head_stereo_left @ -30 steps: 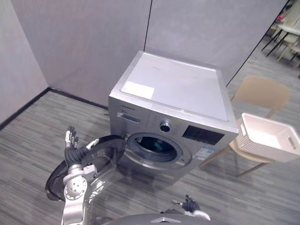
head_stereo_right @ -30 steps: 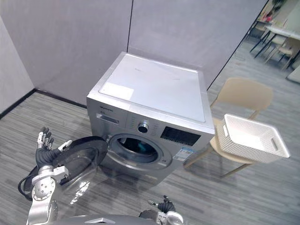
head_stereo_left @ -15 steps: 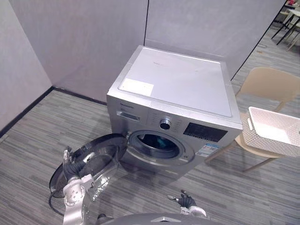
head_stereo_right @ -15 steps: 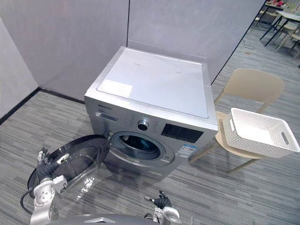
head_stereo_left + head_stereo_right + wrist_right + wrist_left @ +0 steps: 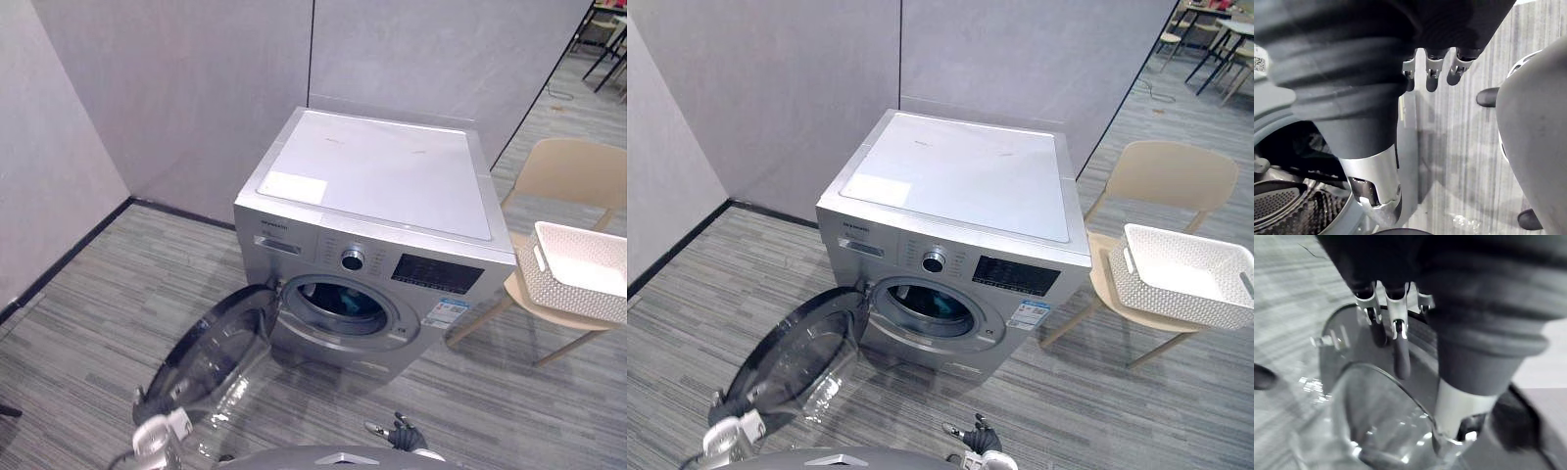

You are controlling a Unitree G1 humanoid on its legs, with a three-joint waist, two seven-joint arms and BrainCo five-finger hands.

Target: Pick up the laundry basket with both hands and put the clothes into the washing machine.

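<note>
Fingers (image 5: 1399, 347) of your left hand (image 5: 1396, 264): straight, slightly spread, dark tips over the dark rim of the door (image 5: 217, 351) of the washer (image 5: 387, 186), closed round nothing; whether they touch the rim cannot be told. Left hand, head views: bottom left of the frame, at the door's lower tip. Fingers (image 5: 1432, 78) of your right hand (image 5: 975, 433): loose, lightly bent, set apart, holding nothing, hanging above the floor (image 5: 88, 304). Right hand, head views: bottom edge of the frame, right of centre, in front of the washer and well apart from the door. Washer: silver front-loader, centre of frame, pale flat top, round dial (image 5: 353, 258) and dark display (image 5: 437, 273) on the front panel, standing close to the grey wall panels (image 5: 186, 88) across the upper frame. Door: round, dark-rimmed, clear glass bowl, swung wide open toward the lower left, hinged at the left of the opening. Drum (image 5: 1288, 208): open to view, perforated metal wall. One dark teal item (image 5: 345, 299) lies inside the opening; too small to tell what kind. Basket (image 5: 1151, 294): white, woven-look walls, slot handles at the ends, resting on the seat of the chair (image 5: 1176, 176) at the right edge of the frame, near the washer's right side, well apart from both your hands. Chair: beige, upright, its back toward the upper right. Floor: grey plank pattern.
</note>
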